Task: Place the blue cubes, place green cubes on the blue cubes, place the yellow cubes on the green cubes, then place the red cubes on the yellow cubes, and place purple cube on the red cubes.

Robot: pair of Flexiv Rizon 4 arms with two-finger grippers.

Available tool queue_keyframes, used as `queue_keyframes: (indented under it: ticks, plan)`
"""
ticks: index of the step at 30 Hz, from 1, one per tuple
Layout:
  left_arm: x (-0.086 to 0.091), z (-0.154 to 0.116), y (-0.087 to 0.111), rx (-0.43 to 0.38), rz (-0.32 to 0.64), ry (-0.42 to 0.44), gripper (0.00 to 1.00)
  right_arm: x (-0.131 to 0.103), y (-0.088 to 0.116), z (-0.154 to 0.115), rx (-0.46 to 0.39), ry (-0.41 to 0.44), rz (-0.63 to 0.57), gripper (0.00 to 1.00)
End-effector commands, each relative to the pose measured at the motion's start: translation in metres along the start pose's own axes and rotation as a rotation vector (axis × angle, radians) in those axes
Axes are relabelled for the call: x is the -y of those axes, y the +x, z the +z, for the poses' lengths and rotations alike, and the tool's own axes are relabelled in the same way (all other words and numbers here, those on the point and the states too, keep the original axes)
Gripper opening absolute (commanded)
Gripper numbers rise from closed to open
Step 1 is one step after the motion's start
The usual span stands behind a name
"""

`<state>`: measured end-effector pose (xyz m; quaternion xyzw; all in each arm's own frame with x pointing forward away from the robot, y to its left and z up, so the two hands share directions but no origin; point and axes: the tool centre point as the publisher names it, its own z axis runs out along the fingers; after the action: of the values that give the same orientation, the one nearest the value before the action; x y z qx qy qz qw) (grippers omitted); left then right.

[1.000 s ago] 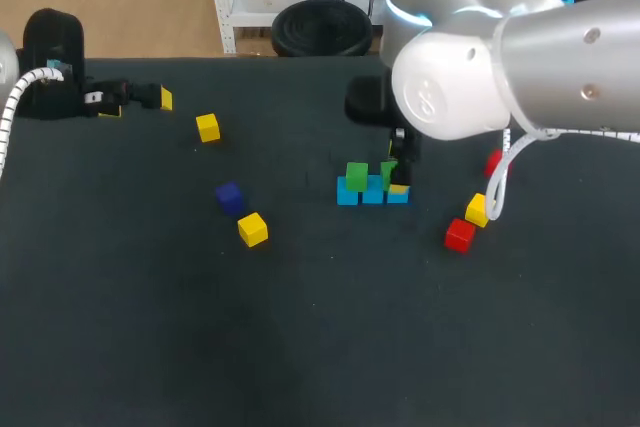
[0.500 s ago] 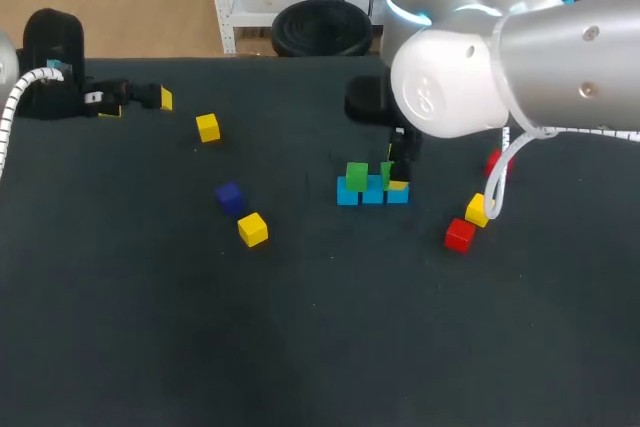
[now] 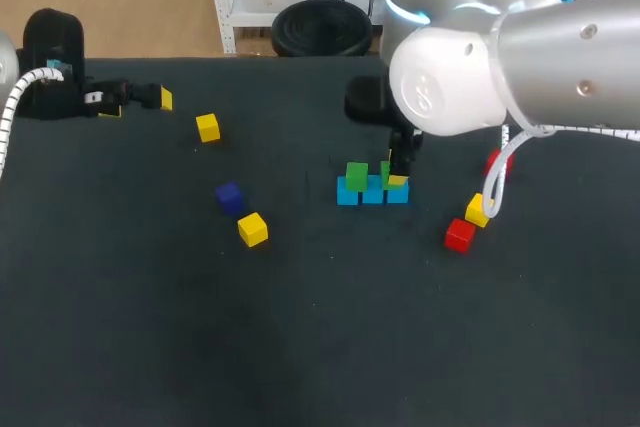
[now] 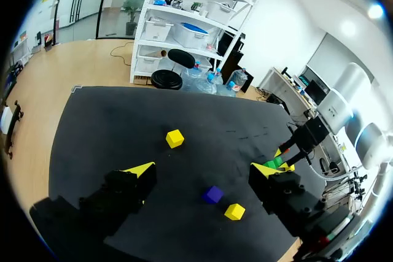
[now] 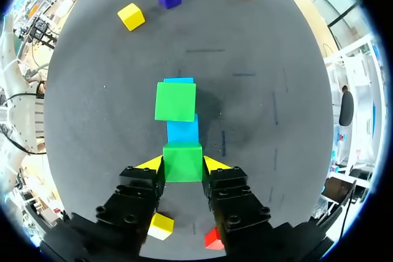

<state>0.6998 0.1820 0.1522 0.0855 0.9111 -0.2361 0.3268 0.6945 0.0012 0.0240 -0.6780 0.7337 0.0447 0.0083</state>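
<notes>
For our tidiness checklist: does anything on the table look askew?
The placed green cube looks slightly twisted on the blue cubes, not square with their row. Nothing else stands out.

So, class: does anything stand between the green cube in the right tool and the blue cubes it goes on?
Nothing visible does. The right tool holds the green cube over the gap between the middle and end blue cubes; the other green cube sits further along the row, apart.
</notes>
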Motion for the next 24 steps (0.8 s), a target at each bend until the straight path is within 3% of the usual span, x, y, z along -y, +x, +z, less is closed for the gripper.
queue_keyframes:
  ticks: [1, 24]
  plan:
    - [-0.0025, 0.0003, 0.0010, 0.006, 0.002, 0.011, 1.00, -0.0001, -0.0006, 0.0003, -0.001, -0.005, -0.001, 0.00]
    - [-0.0025, 0.0003, 0.0010, 0.006, 0.002, 0.011, 1.00, -0.0005, -0.0014, 0.0007, 0.005, -0.009, 0.009, 0.00]
